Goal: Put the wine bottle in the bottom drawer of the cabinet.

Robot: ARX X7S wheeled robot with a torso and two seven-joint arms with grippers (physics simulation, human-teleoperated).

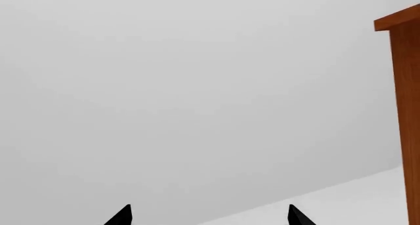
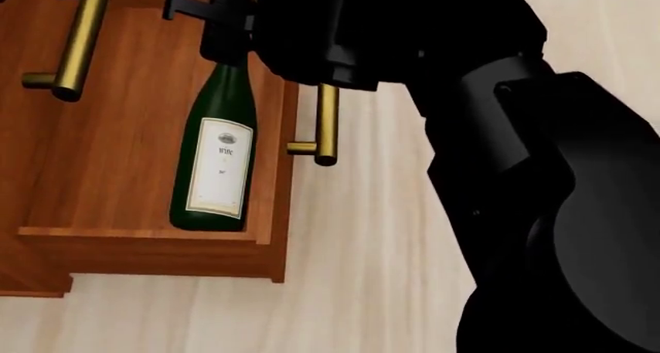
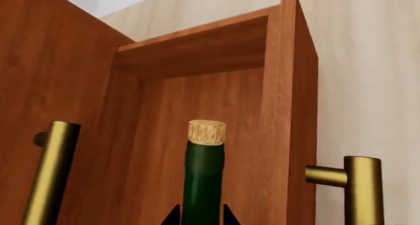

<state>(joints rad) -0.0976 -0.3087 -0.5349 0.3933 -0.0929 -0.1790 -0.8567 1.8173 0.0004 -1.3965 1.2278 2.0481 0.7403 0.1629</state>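
The wine bottle (image 2: 216, 168) is dark green with a white label. It sits inside the pulled-out bottom drawer (image 2: 144, 235) of the cabinet (image 2: 23, 56), its base near the drawer's side wall. My right gripper (image 2: 225, 48) is shut on the bottle's neck. In the right wrist view the two black fingertips flank the neck (image 3: 202, 180) below the tan cork, with the drawer's walls (image 3: 288, 112) around it; the gripper (image 3: 200, 216) touches it on both sides. My left gripper (image 1: 210, 216) is open and empty, facing a grey wall, with the cabinet's corner (image 1: 402, 87) beside it.
The bottom drawer's brass handle (image 2: 326, 125) sticks out from its front, close under my right arm (image 2: 495, 137). An upper drawer's brass handle (image 2: 83, 40) hangs over the open drawer. Pale wood floor (image 2: 361, 291) lies around the cabinet.
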